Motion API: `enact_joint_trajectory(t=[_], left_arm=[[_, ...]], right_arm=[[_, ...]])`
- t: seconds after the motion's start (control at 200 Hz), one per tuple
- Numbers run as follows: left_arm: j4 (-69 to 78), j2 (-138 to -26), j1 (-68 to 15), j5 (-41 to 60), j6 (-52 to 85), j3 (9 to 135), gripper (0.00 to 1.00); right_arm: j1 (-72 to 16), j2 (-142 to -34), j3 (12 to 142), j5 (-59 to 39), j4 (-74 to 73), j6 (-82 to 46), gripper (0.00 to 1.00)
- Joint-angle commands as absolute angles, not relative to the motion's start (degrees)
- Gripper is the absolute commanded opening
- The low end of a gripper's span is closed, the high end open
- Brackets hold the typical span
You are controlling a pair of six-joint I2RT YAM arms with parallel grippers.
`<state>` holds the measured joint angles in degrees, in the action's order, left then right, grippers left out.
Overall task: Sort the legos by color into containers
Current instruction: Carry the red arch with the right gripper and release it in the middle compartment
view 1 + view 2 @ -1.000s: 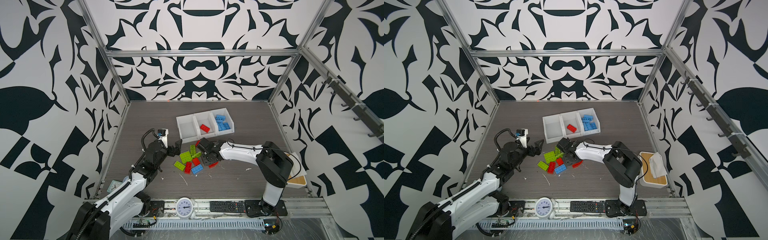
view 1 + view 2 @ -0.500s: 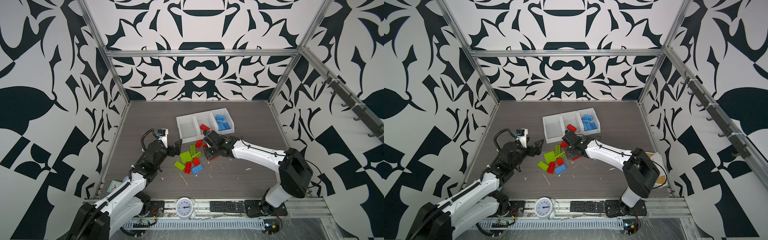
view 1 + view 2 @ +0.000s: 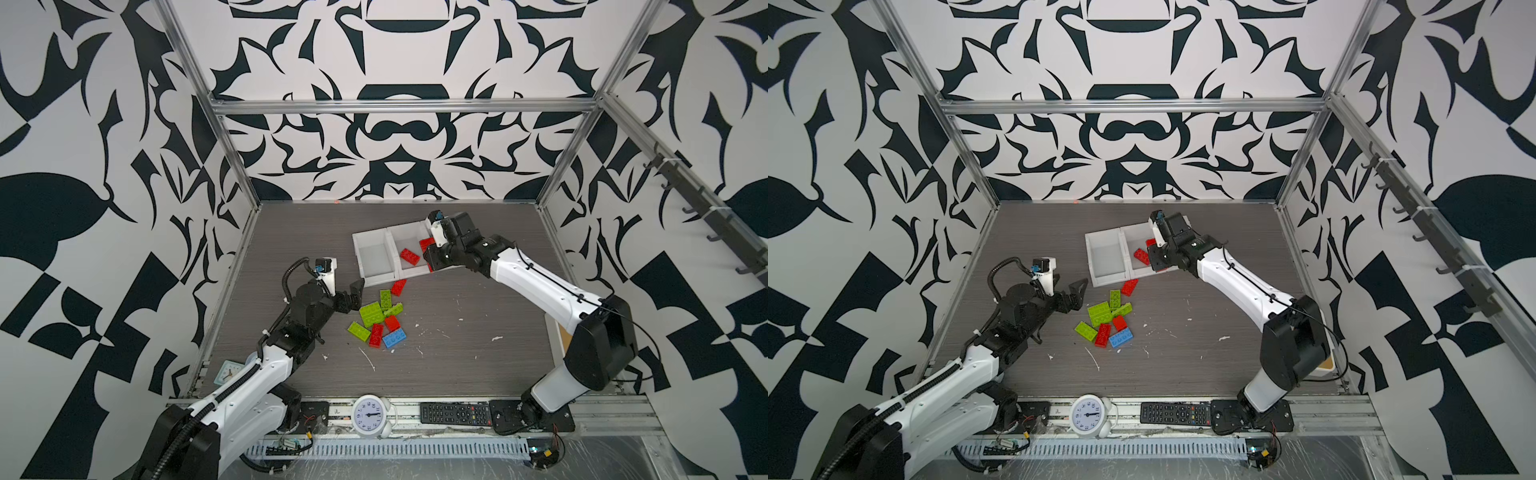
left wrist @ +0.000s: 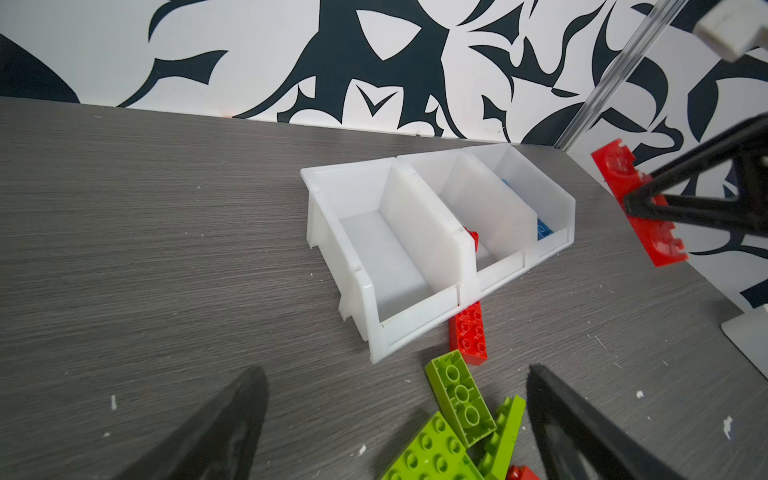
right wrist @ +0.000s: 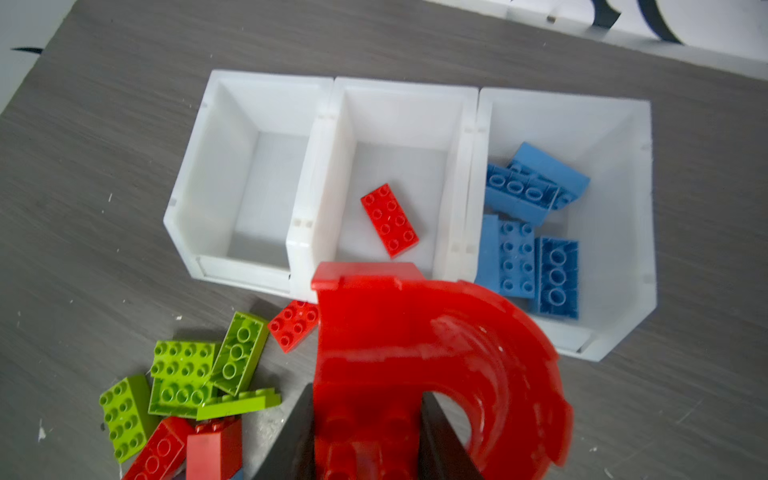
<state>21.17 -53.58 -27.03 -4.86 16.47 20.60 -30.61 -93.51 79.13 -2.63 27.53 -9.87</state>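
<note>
My right gripper (image 5: 368, 399) is shut on the red D-shaped arch (image 5: 415, 340) and holds it above the front of the middle one of the three joined white containers (image 3: 370, 239). That middle bin holds one red brick (image 5: 389, 220). Several blue bricks (image 5: 528, 232) fill the right bin, and the left bin is empty. In both top views my right arm hides the right bin. Loose green (image 3: 371, 312), red (image 3: 398, 286) and blue (image 3: 394, 337) legos lie in front of the bins. My left gripper (image 3: 354, 294) stands open beside this pile, holding nothing.
A white alarm clock (image 3: 370, 415) and a black remote (image 3: 455, 413) lie on the front rail. A small flat clock (image 3: 227, 371) sits at the front left corner. A white box with a wooden lid (image 3: 1327, 365) shows behind my right arm's base.
My right gripper has lifted the red arch from the pile and carried it back to above the bins. My left arm has not moved.
</note>
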Motion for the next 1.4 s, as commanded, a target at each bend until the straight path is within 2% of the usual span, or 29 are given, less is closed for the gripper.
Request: enact_joint_trajectory(t=[0.0, 0.35, 0.875, 1.13, 1.22, 1.29, 1.4], left_arm=[[21.54, -53.43, -27.14, -4.81, 16.34, 20.65, 0.99], [21.69, -53.80, -27.13, -4.80, 16.24, 20.74, 0.99], [21.45, -53.43, -27.08, -4.31, 16.38, 20.76, 0.99], [21.27, -53.31, -27.14, -4.05, 16.42, 20.87, 0.99], [21.27, -53.00, -27.10, -4.04, 16.49, 20.79, 0.99], [21.27, -53.01, -27.06, -4.03, 16.46, 20.81, 0.99], [21.19, -53.00, -27.14, -4.02, 16.49, 20.87, 0.99]], right_arm=[[-29.52, -96.50, 83.73, -6.49, 25.83, -6.14, 0.27], [-28.13, -111.19, 99.91, -7.56, 30.60, -2.26, 0.26], [-25.93, -119.09, 105.03, -12.53, 30.36, -0.61, 0.30], [-25.94, -119.14, 104.94, -17.14, 29.76, -0.70, 0.38], [-25.97, -119.09, 104.99, -17.48, 30.29, -0.53, 0.44], [-25.93, -118.93, 104.77, -17.49, 30.39, -0.70, 0.52], [-25.88, -118.26, 104.62, -17.23, 30.77, -0.44, 0.54]])
